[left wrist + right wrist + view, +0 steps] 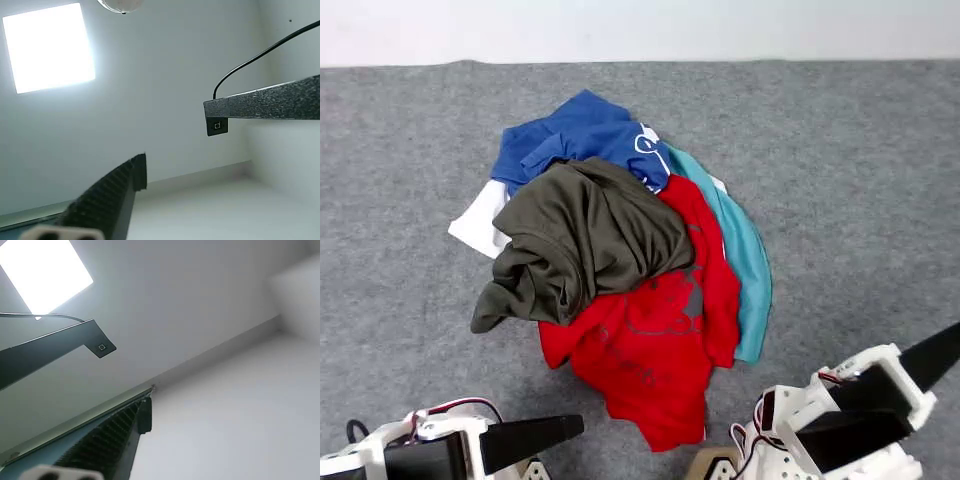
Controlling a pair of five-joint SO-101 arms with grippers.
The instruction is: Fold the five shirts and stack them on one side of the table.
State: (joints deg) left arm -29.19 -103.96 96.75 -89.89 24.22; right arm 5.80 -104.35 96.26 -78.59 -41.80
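Soft crumpled shirts (640, 290) heaped on grey felt-like table (410, 150), olive shirt (585, 240) topmost. Ridged left gripper (136, 167), right gripper (143, 415) seen against ceiling (160, 60); clench state undetermined.

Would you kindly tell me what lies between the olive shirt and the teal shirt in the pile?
The red shirt lies between the olive shirt and the teal shirt, as the high view shows.

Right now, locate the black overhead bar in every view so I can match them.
Left wrist view: black overhead bar, well apart from the ceiling light panel.
Right wrist view: the bar ends close to that panel.
High view: looks down on the shirt pile, likely from that bar.
Shared landmark: the light panel.
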